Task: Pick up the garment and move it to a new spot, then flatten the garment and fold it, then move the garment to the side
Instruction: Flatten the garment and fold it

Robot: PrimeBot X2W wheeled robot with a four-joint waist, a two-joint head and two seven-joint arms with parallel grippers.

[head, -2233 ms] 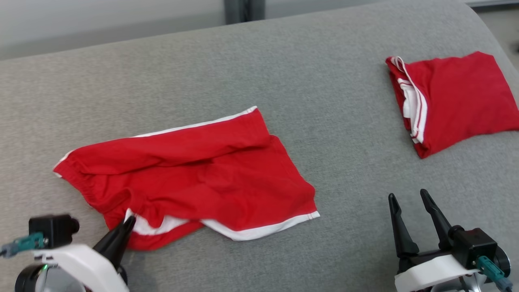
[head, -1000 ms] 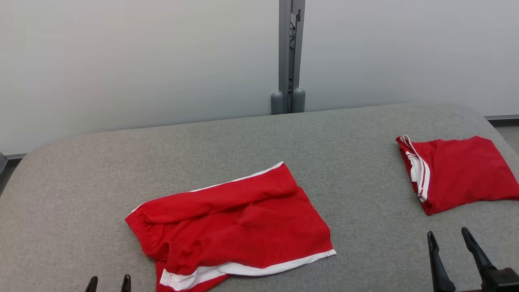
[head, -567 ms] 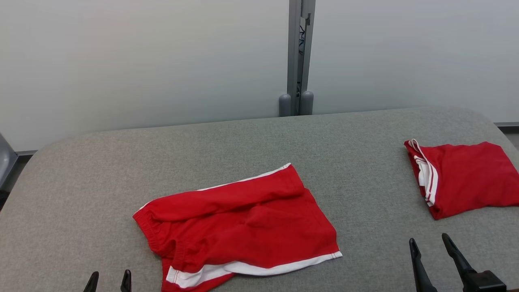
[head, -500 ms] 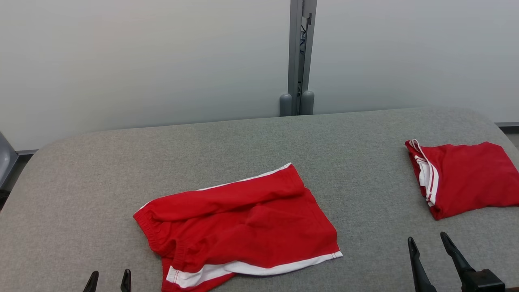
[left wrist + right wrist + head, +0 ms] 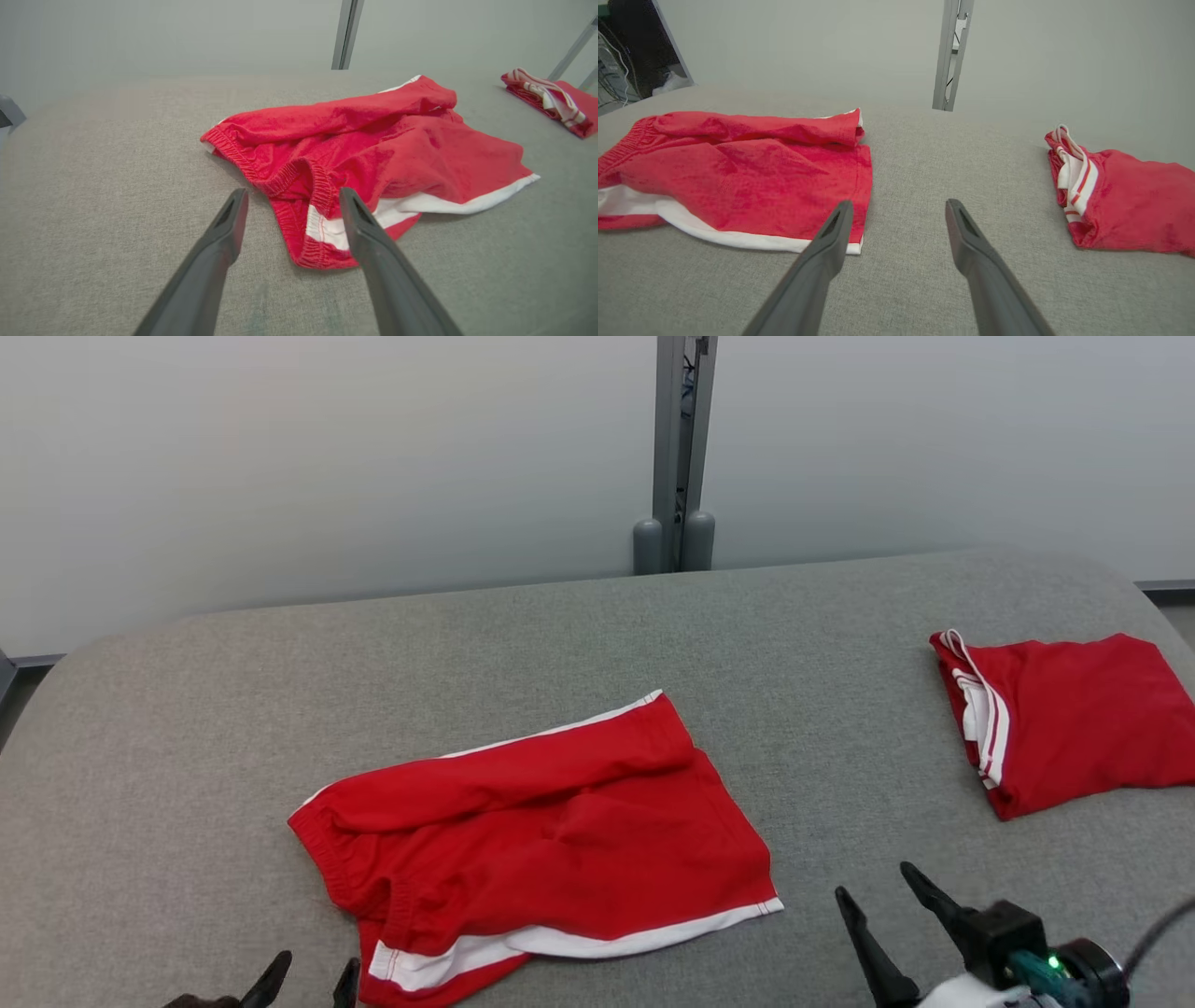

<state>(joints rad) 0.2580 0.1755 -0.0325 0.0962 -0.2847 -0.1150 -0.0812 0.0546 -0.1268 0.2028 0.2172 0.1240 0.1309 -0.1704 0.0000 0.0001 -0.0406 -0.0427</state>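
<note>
Red shorts with white trim, the garment [image 5: 537, 835], lie rumpled on the grey padded surface [image 5: 523, 635], partly spread, with the waistband at the left. In the left wrist view the garment [image 5: 397, 140] lies just past my left gripper [image 5: 294, 193], whose open, empty fingers frame the waistband corner from above. In the head view the left gripper [image 5: 315, 975] peeks in at the bottom edge beside the garment's near left corner. My right gripper [image 5: 875, 884] stands open and empty to the right of the garment's white hem. In the right wrist view my right gripper [image 5: 899, 204] points at bare surface beside the garment [image 5: 738, 168].
A second red piece of clothing with white stripes [image 5: 1064, 719] lies folded at the far right of the surface, also seen as the folded piece [image 5: 1115, 205]. A pale wall with a grey post [image 5: 674, 448] stands behind the surface's far edge.
The head camera has tilted up since the earliest frame and shifted slightly since. My right gripper has moved left toward the garment's hem. The garment lies as before.
</note>
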